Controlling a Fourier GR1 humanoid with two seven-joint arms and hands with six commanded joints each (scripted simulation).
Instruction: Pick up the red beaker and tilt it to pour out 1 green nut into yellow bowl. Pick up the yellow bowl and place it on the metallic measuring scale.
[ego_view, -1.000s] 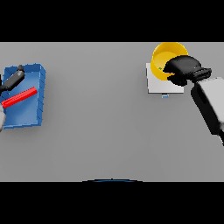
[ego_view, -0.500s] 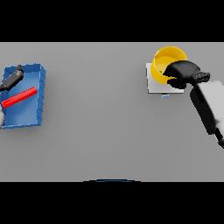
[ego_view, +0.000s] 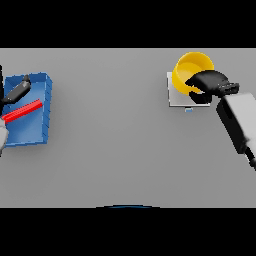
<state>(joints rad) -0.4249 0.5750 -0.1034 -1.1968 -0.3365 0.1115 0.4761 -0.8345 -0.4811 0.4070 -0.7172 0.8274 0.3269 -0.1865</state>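
Yellow bowl (ego_view: 191, 68) sat at the far right of the grey table (ego_view: 115, 150), tipped so its opening faced the viewer, its lower part over the metallic measuring scale (ego_view: 176, 95), a pale square plate with a small blue mark at its near edge. Whether the bowl rested fully on the plate or was held just above it could not be told. Right hand (ego_view: 209, 82) was at the bowl's near-right rim, dark fingers curled over the rim edge and gripping it; the white and grey forearm ran back toward the lower right and left the view at the right edge. Bowl's far rim lay close to the table's far edge; the scale's left edge was unobstructed. Far left: a blue tray (ego_view: 33, 112) lay against the left border of the view, its right wall marking the limit of that cluster. A red, bar-like item (ego_view: 22, 111) lay slantwise across the tray; whether it was the red beaker could not be told. Left hand (ego_view: 16, 91) showed at the tray's far-left corner, partly cut off by the view's edge, one dark finger extended over the tray; its grip could not be judged. Between tray and scale ran a broad band of bare table, continuing to the near edge.
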